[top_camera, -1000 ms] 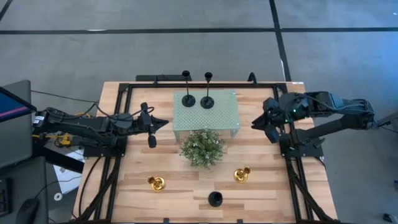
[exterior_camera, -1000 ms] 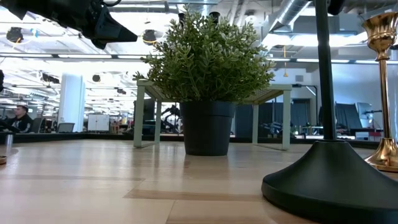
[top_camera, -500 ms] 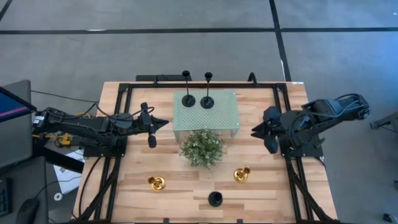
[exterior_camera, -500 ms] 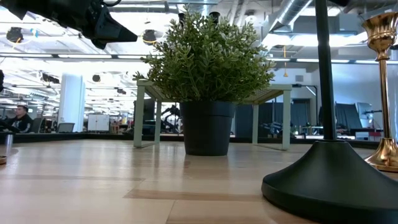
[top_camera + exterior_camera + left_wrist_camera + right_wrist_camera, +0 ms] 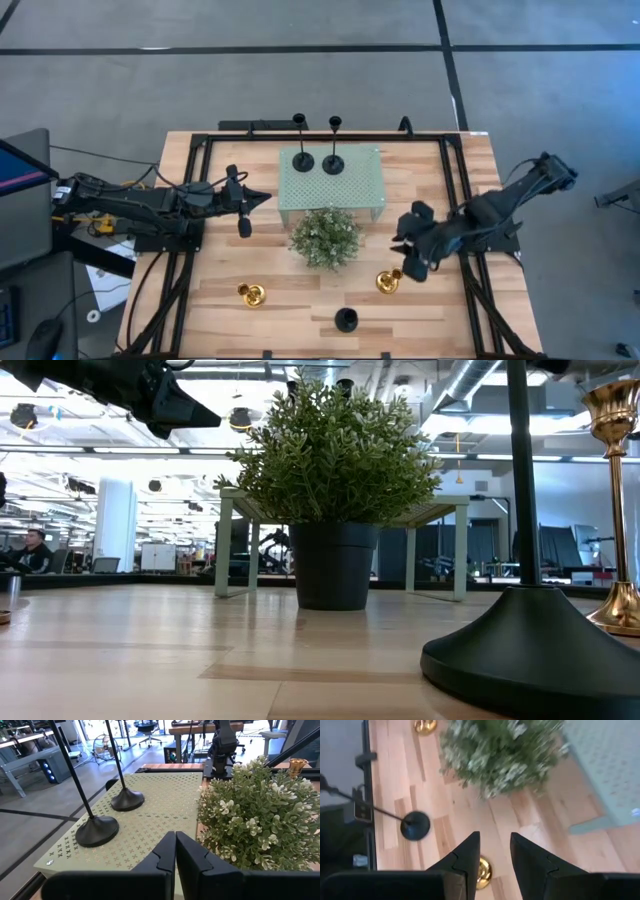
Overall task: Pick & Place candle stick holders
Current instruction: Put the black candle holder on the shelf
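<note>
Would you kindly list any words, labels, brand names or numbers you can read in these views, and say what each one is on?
None: no legible text in any view.
The green shelf bears only a pattern of small crosses, not letters.
The screen at the high view's left edge shows colour but nothing readable.
The candle holders, plant and table carry no labels.

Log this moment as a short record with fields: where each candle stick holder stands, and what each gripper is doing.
on green stand: two black holders
on table, front: black holder
on table, left of plant: gold holder
on table, right of plant: gold holder
left gripper: shut, empty, beside stand
right gripper: open, above right gold holder, nothing held
</note>
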`<act>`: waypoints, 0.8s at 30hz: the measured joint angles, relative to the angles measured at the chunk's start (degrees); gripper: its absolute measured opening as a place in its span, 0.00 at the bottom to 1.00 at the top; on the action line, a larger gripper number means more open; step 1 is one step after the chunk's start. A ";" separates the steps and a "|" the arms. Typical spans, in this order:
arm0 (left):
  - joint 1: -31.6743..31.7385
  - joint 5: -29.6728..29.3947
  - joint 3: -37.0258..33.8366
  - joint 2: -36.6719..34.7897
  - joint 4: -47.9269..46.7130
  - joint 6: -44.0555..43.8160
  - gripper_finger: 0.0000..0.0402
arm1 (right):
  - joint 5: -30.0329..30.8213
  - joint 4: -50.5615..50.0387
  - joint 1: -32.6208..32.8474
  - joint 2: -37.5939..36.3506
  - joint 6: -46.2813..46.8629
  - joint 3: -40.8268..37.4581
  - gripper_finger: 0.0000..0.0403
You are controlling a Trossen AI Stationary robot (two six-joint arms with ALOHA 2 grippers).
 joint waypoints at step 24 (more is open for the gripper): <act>0.01 0.00 0.00 0.00 0.00 -0.22 0.03 | 5.81 10.69 7.67 3.11 -0.50 -0.02 0.25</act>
